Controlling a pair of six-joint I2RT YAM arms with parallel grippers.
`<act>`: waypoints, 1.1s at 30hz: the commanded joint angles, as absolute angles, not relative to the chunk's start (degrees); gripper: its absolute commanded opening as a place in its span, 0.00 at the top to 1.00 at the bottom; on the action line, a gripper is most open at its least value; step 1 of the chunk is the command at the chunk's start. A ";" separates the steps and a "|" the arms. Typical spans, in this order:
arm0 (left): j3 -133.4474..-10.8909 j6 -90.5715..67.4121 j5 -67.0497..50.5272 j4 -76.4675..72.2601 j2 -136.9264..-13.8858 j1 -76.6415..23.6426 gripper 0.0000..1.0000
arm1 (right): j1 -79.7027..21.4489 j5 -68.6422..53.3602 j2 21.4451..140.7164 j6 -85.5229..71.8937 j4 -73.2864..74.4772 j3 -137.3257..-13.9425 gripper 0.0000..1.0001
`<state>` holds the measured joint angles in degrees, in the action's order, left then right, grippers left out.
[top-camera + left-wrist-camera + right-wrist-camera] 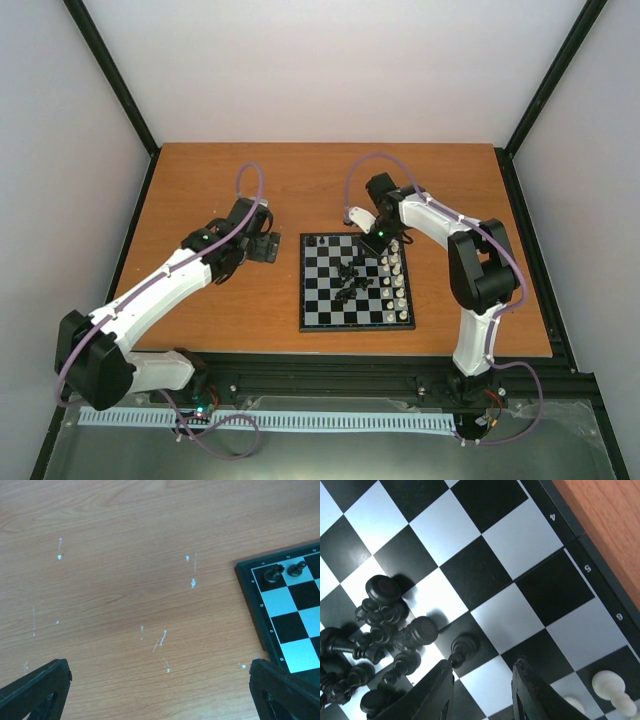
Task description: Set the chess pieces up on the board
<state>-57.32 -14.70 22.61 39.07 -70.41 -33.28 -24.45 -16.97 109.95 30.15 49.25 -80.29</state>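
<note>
The board (322, 305) lies mid-table. A heap of black chess pieces (347, 280) lies toppled near its centre, and white pieces (398, 282) stand in a row along its right side. Two black pieces (274, 573) stand in the board's far-left corner. My right gripper (377, 243) hovers low over the board (520, 545), open with only bare squares between its fingers (434, 692). A small black piece (462, 647) sits just off the left fingertip, beside the black heap (385, 630). My left gripper (262, 247) is wide open over bare wood left of the board (248, 592).
White pieces (612, 690) stand close to the right gripper's right finger. The wooden tabletop (125, 580) carries small white scuff marks. Black frame rails (520, 200) border the table's sides and front.
</note>
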 commanded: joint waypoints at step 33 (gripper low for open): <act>-60.30 -10.90 16.79 41.09 -71.15 -33.31 0.05 | -27.19 -15.54 114.62 27.42 48.87 -83.81 0.91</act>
